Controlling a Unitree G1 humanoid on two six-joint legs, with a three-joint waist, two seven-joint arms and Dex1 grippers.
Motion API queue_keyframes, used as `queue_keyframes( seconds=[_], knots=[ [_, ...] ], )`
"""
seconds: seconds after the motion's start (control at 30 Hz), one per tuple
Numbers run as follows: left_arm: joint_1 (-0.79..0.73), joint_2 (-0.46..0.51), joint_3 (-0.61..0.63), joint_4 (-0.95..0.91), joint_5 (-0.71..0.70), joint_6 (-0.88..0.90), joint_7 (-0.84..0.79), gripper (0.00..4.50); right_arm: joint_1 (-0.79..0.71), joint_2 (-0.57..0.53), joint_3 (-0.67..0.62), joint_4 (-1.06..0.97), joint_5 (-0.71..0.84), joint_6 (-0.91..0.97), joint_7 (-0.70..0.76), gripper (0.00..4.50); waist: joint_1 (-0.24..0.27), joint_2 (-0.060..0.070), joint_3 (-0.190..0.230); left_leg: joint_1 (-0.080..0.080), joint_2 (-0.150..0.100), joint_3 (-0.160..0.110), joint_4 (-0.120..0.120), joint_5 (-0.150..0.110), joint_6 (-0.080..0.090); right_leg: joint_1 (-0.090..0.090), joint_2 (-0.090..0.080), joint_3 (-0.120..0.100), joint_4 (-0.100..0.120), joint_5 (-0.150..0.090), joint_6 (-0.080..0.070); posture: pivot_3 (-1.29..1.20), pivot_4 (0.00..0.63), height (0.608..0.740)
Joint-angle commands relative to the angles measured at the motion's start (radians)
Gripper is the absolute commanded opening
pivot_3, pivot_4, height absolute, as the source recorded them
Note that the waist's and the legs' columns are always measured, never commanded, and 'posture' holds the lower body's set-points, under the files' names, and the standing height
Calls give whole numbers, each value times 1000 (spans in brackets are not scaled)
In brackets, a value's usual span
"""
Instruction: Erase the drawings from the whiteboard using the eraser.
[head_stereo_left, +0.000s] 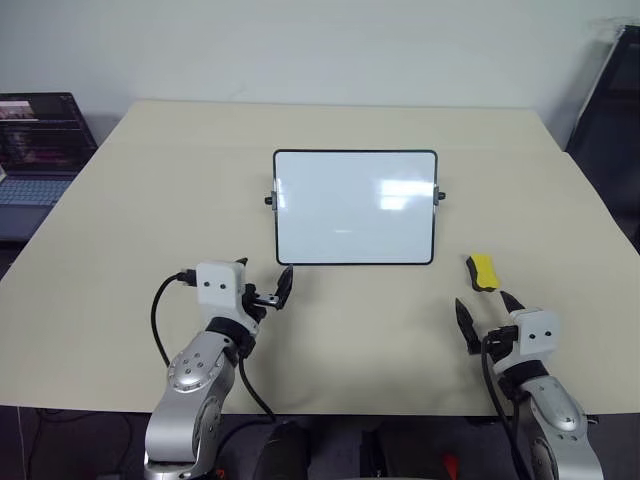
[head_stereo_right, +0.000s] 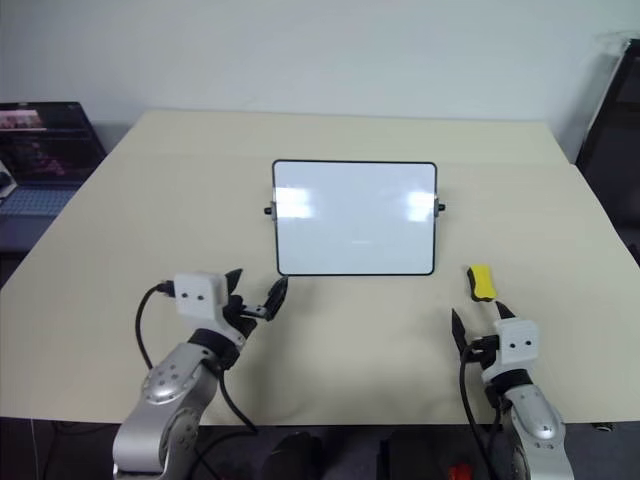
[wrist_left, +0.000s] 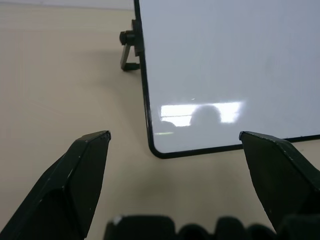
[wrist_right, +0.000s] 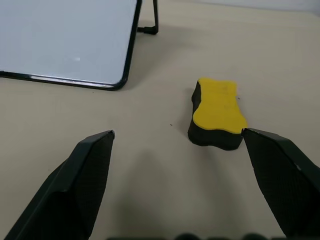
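The whiteboard (head_stereo_left: 355, 207) stands tilted on its stand in the middle of the beige table (head_stereo_left: 150, 200). Its white face shows glare patches, and I can make out no drawings on it. The eraser (head_stereo_left: 482, 271), a yellow block with a black underside, lies flat on the table just right of the board's lower right corner. My right gripper (head_stereo_left: 488, 308) is open and empty a short way in front of the eraser (wrist_right: 217, 112), not touching it. My left gripper (head_stereo_left: 265, 278) is open and empty near the board's lower left corner (wrist_left: 160, 150).
An open laptop (head_stereo_left: 35, 150) sits beyond the table's left edge. A dark slanted object (head_stereo_left: 610, 110) stands past the right edge. Black cables loop from both wrists near the table's front edge.
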Motion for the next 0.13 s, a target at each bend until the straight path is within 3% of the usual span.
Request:
queue_keyframes(
  seconds=[0.03,0.13],
  knots=[
    [48,-14,-1,-49,21,-45,37,4500,3,-2,-5,-82,37,23,2,4461,0,0,0,0,0,0,0,0,0,0,0,0,0,0,0,0,150,740],
    [57,-41,-18,-28,41,-68,74,4500,-27,-14,-35,-73,58,53,-6,4461,3,0,0,0,0,-1,1,0,0,1,0,0,0,0,0,0,150,740]
  ],
)
